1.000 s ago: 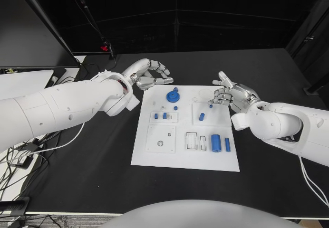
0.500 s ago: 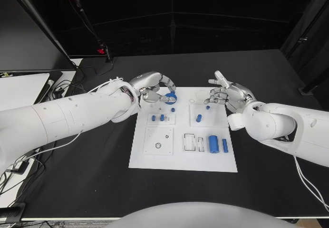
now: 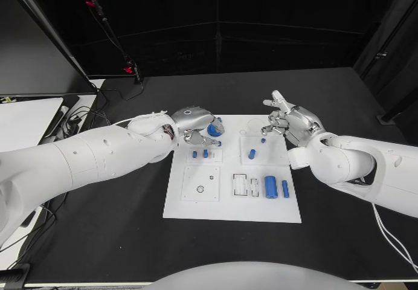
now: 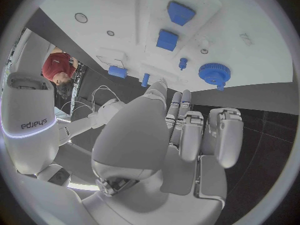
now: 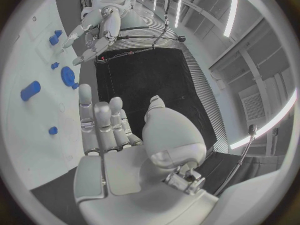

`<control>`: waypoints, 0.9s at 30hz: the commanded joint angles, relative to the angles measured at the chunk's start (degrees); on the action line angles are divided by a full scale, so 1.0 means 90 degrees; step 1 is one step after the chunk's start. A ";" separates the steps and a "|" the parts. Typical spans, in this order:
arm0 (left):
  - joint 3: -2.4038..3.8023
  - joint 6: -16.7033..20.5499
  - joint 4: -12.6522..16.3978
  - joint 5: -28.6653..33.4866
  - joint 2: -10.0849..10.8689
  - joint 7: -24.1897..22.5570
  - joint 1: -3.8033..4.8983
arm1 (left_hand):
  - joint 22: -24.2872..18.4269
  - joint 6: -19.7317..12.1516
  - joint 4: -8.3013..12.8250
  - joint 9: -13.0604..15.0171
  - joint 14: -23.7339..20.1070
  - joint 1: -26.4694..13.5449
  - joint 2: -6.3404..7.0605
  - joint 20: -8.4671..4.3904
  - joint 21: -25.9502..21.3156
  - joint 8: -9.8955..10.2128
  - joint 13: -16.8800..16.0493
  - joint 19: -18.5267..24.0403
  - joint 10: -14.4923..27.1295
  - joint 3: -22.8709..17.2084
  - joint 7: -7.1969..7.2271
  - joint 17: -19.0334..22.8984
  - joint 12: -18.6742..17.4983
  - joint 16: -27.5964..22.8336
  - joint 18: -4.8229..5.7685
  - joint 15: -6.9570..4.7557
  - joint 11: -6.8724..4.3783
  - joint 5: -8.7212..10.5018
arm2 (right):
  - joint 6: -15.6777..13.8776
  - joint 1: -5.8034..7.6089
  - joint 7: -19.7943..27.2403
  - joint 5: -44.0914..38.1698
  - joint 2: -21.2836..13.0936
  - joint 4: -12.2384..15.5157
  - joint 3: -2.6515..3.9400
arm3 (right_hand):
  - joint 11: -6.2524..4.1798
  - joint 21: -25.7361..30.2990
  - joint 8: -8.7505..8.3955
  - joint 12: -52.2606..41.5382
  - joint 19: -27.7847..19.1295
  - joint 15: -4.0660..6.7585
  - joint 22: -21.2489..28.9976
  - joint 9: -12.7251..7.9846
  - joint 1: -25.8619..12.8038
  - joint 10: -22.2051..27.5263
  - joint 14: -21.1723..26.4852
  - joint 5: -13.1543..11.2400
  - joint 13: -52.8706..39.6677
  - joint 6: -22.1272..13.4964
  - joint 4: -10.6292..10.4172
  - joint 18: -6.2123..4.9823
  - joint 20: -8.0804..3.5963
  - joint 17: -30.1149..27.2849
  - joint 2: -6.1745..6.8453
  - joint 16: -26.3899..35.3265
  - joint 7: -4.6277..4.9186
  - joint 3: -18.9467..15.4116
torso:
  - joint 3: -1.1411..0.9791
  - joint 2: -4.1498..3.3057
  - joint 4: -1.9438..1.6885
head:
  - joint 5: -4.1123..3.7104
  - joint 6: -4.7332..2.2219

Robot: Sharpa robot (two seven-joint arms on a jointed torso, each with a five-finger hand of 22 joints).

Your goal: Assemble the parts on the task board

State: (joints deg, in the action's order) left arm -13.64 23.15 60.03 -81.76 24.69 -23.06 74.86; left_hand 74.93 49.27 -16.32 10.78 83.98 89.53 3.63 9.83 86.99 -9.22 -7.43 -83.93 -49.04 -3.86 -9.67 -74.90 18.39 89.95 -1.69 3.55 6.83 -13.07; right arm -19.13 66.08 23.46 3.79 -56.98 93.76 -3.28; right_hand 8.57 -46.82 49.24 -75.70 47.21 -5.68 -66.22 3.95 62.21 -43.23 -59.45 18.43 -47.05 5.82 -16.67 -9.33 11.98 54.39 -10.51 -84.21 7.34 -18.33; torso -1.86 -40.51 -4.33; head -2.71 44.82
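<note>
Table: a black tabletop [image 3: 104, 229] is carrying the task board [image 3: 234, 208], which is lying flat near its middle, long side running away from the robot.
Task board: the white plate is showing several recessed panels; small blue parts are sitting on it.
Blue gear: a round toothed part [image 3: 213, 129] is sitting at the far left of the board, partly covered by the left hand in the head view; in the left wrist view it [image 4: 214, 74] is lying just beyond the fingertips, apart from them.
Small pegs: two short blue pieces [image 3: 199, 154] are standing side by side in the panel just on the near side of the gear.
Middle piece: one blue part [image 3: 252, 154] is lying in the right-hand far panel.
Cylinder: a larger blue cylinder [image 3: 271, 186] is lying near the board's right edge, with a thin blue bar [image 3: 285, 188] beside it.
Left hand: the left hand [image 3: 197, 124] is hovering over the far-left corner, fingers curled downward and holding nothing.
Right hand: the right hand [image 3: 290, 121] is hanging over the far-right edge, fingers spread, nothing in it.
Room: dark curtains are hanging behind the table; cables [image 3: 87, 112] are trailing off its left side beside a white surface [image 3: 26, 115].
</note>
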 commanded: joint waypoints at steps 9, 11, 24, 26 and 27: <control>0.0006 -0.0059 -0.0174 -0.0729 -0.0177 0.0473 -0.0006 | 0.1414 0.0019 0.0024 -0.0189 0.0539 0.0402 -0.0052 0.0009 -0.0204 0.0150 0.0279 0.0077 0.0132 -0.0429 -0.0011 -0.1445 -0.0149 -0.0032 -0.0010 -0.0019 0.0043 0.0061 | -0.0219 0.0319 -0.0224 -0.0425 -0.0064 0.0098 0.0016 | -0.0040 -0.1142 0.0088 -0.0437 0.0412 0.0019 -0.0715 -0.0015 0.0039 -0.0734 -0.1054 0.0014 -0.0712 -0.0051 -0.0001 0.0010 -0.0017 0.1270 -0.0033 -0.0462 0.0592 -0.0044 | -0.0003 -0.0008 -0.0029 | -0.0011 -0.0044; 0.0006 -0.0072 -0.0221 -0.0762 -0.0225 0.0511 -0.0007 | 0.1418 0.0046 0.0024 -0.0217 0.0534 0.0475 -0.0032 -0.0011 -0.0198 0.0159 0.0321 0.0065 0.0105 -0.0503 0.0010 -0.1434 -0.0149 -0.0034 -0.0008 -0.0039 0.0024 0.0080 | -0.0217 0.0335 -0.0230 -0.0464 -0.0043 0.0081 0.0016 | -0.0033 -0.1038 0.0098 -0.0303 0.0200 0.0013 -0.0669 -0.0016 0.0041 -0.0360 -0.0884 0.0014 -0.0391 -0.0051 -0.0001 -0.0026 -0.0010 0.1103 -0.0035 -0.0436 0.0598 -0.0045 | -0.0005 -0.0006 -0.0019 | 0.0014 -0.0048; 0.0007 -0.0317 -0.0485 -0.0998 -0.0461 0.0578 -0.0065 | 0.1481 0.0066 0.0041 -0.0330 0.0506 0.0708 0.0156 -0.0090 -0.0070 0.0231 0.0426 -0.0126 0.0065 -0.0717 0.0089 -0.1364 -0.0211 -0.0045 0.0040 -0.0143 -0.0044 0.0238 | -0.0222 0.0359 -0.0154 -0.0528 0.0100 -0.0047 0.0014 | 0.0047 -0.0844 0.0145 0.0545 -0.0454 -0.0059 -0.0535 -0.0021 0.0057 0.0960 -0.0353 0.0018 0.0847 -0.0060 -0.0002 -0.0125 0.0067 0.0570 -0.0050 -0.0318 0.0665 -0.0038 | 0.0002 -0.0002 -0.0019 | 0.0023 -0.0047; 0.0007 -0.0368 -0.0500 -0.1058 -0.0479 0.0571 -0.0076 | 0.1506 0.0088 0.0045 -0.0338 0.0534 0.0731 0.0173 -0.0106 -0.0019 0.0229 0.0427 -0.0198 0.0086 -0.0739 0.0095 -0.1416 -0.0226 -0.0036 0.0059 -0.0164 -0.0059 0.0242 | -0.0217 0.0359 -0.0150 -0.0529 0.0114 -0.0069 0.0013 | 0.0058 -0.0841 0.0149 0.0627 -0.0483 -0.0067 -0.0516 -0.0021 0.0059 0.1030 -0.0231 0.0019 0.0943 -0.0063 -0.0001 -0.0126 0.0077 0.0426 -0.0052 -0.0283 0.0673 -0.0038 | 0.0001 0.0001 -0.0022 | 0.0022 -0.0039; 0.0007 -0.0390 -0.0508 -0.1106 -0.0487 0.0563 -0.0080 | 0.1504 0.0090 0.0045 -0.0342 0.0528 0.0733 0.0186 -0.0111 -0.0022 0.0231 0.0427 -0.0194 0.0098 -0.0740 0.0094 -0.1402 -0.0233 -0.0039 0.0057 -0.0169 -0.0060 0.0247 | -0.0215 0.0359 -0.0148 -0.0529 0.0120 -0.0078 0.0013 | 0.0062 -0.0840 0.0150 0.0656 -0.0492 -0.0071 -0.0509 -0.0022 0.0060 0.1054 -0.0165 0.0020 0.0981 -0.0064 -0.0001 -0.0127 0.0081 0.0349 -0.0053 -0.0267 0.0676 -0.0038 | 0.0001 0.0001 -0.0025 | 0.0020 -0.0036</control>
State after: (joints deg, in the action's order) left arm -13.62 21.07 55.55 -89.56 20.42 -18.38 74.07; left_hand 74.92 49.87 -15.99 7.76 83.98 95.81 5.05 9.30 86.65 -7.26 -3.66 -84.03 -48.30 -10.28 -9.01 -74.90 16.45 89.72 -1.69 2.31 6.52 -11.07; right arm -20.96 69.19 21.62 -0.32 -55.96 93.07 -3.21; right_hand 9.21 -54.55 50.20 -69.99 43.20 -6.29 -70.83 3.84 62.45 -34.07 -61.22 18.43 -38.43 5.66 -16.67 -9.33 12.62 57.90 -10.75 -86.78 7.42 -18.33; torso -1.85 -40.54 -4.54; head -2.55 44.42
